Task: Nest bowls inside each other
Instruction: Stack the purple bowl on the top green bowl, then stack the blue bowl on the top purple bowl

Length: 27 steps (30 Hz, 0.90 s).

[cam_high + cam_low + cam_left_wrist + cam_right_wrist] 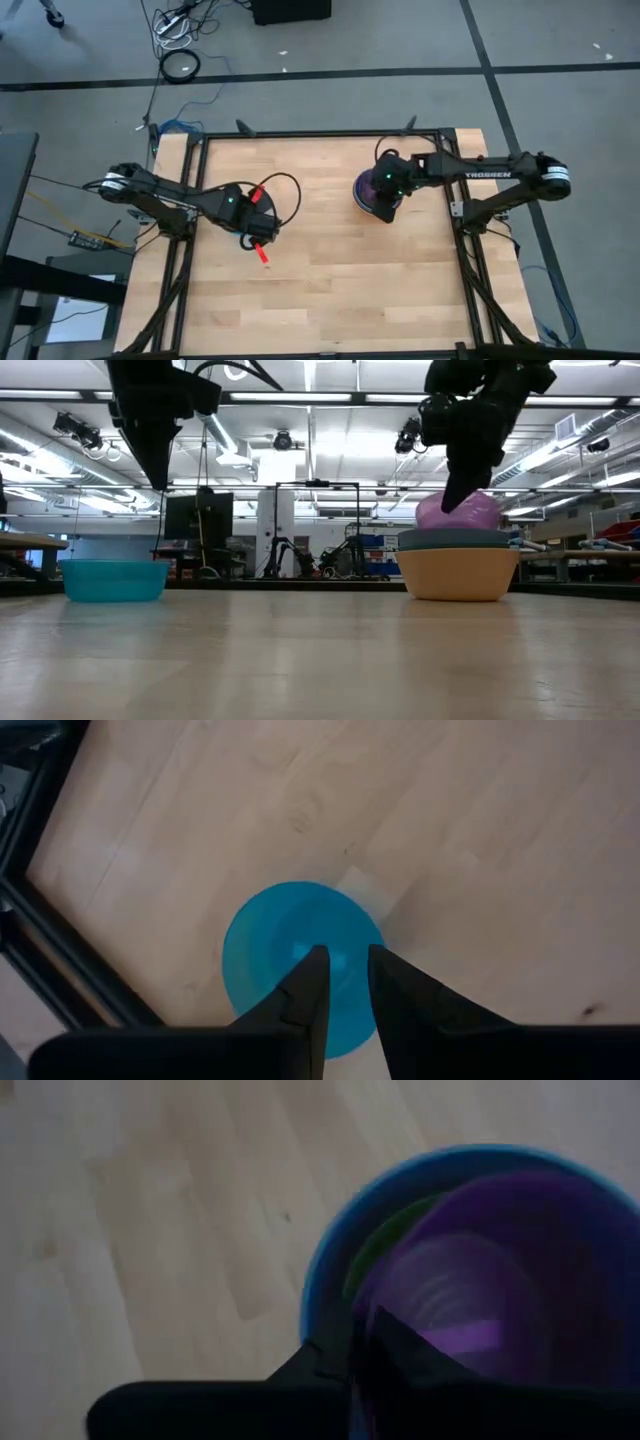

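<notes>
A cyan bowl (113,580) (270,935) stands alone, base down, on the left part of the wooden table. My left gripper (346,970) (160,478) hangs well above it, pointing steeply down, fingers a little apart with nothing between them. On the right a stack stands on the table: an orange bowl (458,575) at the bottom, a blue bowl (325,1255) in it, and a green bowl (378,1240) inside that. A purple bowl (462,512) (500,1270) sits tilted on top, with my right gripper (362,1348) (384,203) shut on it. My right gripper pinches the purple bowl's rim (362,1315), one finger inside the bowl and one outside. The fingers slant down onto it from above. The bowl is tilted, and its lower part is hidden behind the blue bowl's rim (455,540).
A black metal frame (320,133) (60,950) runs round the table's edges. Bare wood (330,280) lies between the cyan bowl and the stack and toward the near edge. Cables hang by the left arm (285,190).
</notes>
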Available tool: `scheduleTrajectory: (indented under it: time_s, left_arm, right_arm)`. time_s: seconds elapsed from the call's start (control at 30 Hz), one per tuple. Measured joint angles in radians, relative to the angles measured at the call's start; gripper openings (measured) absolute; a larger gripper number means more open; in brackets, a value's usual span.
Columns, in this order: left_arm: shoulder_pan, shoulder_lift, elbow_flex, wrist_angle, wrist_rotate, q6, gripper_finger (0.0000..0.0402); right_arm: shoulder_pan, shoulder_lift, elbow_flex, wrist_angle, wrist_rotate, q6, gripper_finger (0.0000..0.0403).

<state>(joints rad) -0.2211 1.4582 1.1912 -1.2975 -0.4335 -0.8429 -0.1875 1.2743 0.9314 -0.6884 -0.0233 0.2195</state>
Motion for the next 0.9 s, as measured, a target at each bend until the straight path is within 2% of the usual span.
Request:
scheduleTrajectory:
  time_s: [0.3,0.43,0.63,0.9]
  left_arm:
    - [-0.002,0.0,0.0,0.026,-0.002,-0.003,0.0081]
    - [-0.006,0.0,0.0,0.03,0.004,-0.011,0.0081]
    - [-0.014,0.0,0.0,0.03,0.008,-0.026,0.0081]
    - [-0.016,0.0,-0.003,0.068,0.008,-0.034,0.0081]
  right_arm:
    - [0.0,-0.002,-0.01,-0.001,-0.004,0.024,0.0115]
    - [0.0,-0.003,-0.003,-0.03,-0.003,0.031,0.0145]
    - [0.014,-0.058,-0.003,-0.034,-0.003,0.04,0.0154]
    - [0.087,-0.262,-0.002,-0.032,0.083,0.08,0.0152]
